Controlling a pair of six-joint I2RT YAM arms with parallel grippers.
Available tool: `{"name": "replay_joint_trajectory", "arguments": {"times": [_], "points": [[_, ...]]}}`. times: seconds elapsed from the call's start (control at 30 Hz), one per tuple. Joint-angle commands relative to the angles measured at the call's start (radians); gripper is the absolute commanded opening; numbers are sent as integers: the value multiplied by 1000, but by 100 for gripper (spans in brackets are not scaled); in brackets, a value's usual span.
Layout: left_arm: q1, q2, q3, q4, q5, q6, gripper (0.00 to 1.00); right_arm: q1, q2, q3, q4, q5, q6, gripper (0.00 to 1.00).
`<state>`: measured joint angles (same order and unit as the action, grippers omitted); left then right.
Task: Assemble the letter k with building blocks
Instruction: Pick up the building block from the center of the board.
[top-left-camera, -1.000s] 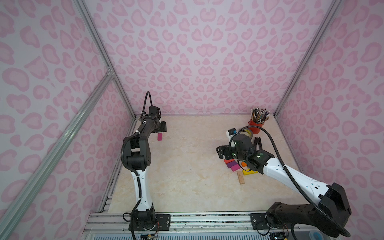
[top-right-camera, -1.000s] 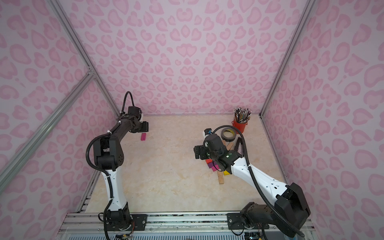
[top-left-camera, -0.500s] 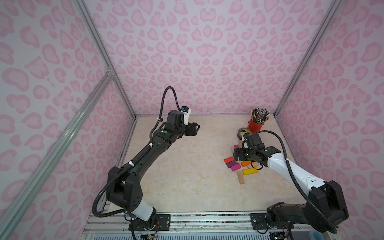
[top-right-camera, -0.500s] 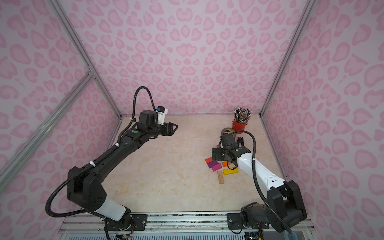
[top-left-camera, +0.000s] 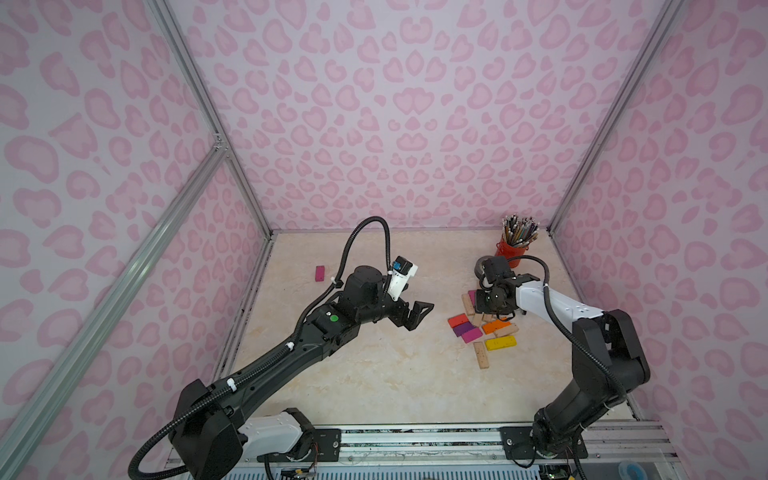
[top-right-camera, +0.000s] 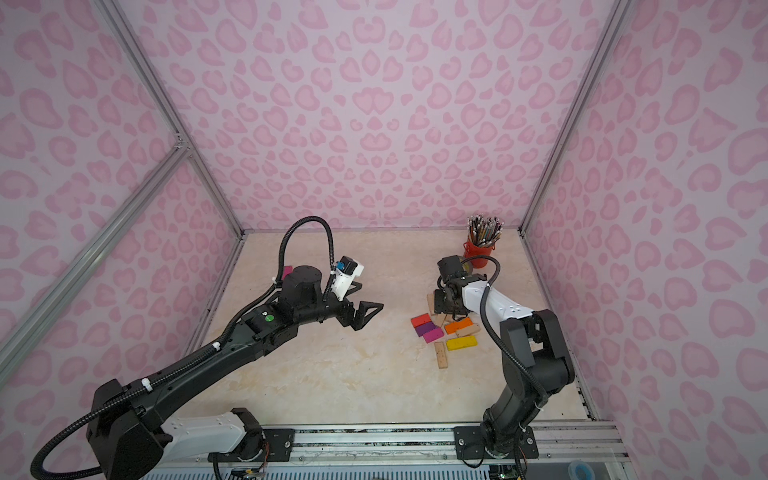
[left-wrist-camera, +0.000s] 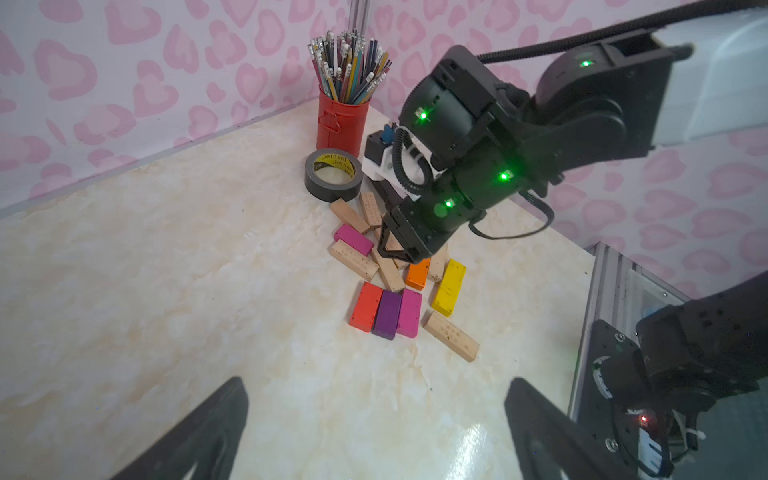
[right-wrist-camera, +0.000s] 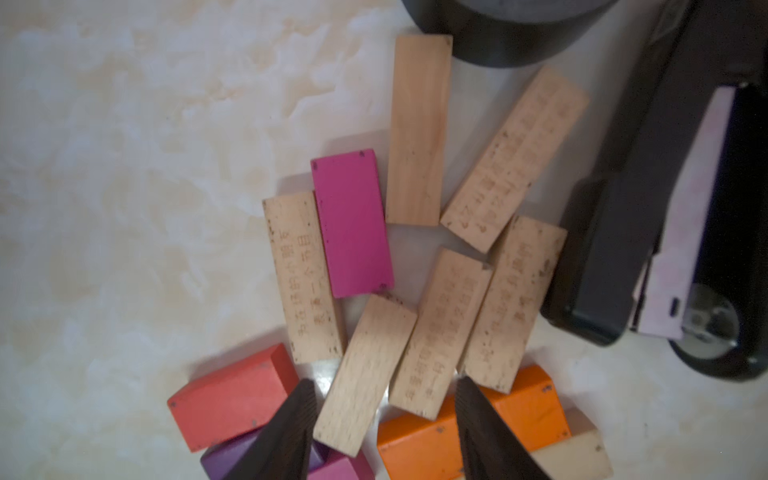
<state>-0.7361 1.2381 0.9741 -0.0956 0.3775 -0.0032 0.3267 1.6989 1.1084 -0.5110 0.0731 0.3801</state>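
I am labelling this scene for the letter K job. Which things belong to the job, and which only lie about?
For the job:
- pile of building blocks
- lone magenta block, far from the pile

Only lying about:
- red pencil cup
- grey tape roll
- black stapler

The walls (top-left-camera: 395, 104) are wearing pink heart blotches on paler pink, and the table (top-left-camera: 374, 374) is showing cream marbling. Most blocks (top-left-camera: 481, 354) are showing pale wood; a red block (top-left-camera: 458, 320), purple block (top-left-camera: 460, 329), magenta block (top-left-camera: 471, 335), orange block (top-left-camera: 494, 326) and yellow block (top-left-camera: 500, 343) are standing out among them. At one o'clock, a red cup (top-left-camera: 513, 251) is holding many-coloured pencils (top-left-camera: 519, 230).
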Motion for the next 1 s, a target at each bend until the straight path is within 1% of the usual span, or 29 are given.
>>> {"name": "replay_joint_trajectory", "arguments": {"times": [0.0, 0.17, 0.3, 0.53, 0.77, 0.97], "points": [[-2, -29, -32, 37, 43, 23, 100, -3, 68, 50, 21, -1, -11, 54], [-2, -50, -51, 40, 14, 33, 100, -7, 161, 113, 32, -6, -8, 51], [-2, -59, -63, 44, 15, 42, 100, -11, 210, 141, 38, 8, -1, 49], [4, -84, -85, 52, -1, 42, 100, -20, 239, 150, 45, 24, 3, 42], [7, -85, -85, 49, -3, 40, 100, -30, 241, 138, 46, 52, 8, 41], [10, -80, -82, 48, -5, 37, 100, -32, 255, 137, 57, -18, 6, 41]]}}
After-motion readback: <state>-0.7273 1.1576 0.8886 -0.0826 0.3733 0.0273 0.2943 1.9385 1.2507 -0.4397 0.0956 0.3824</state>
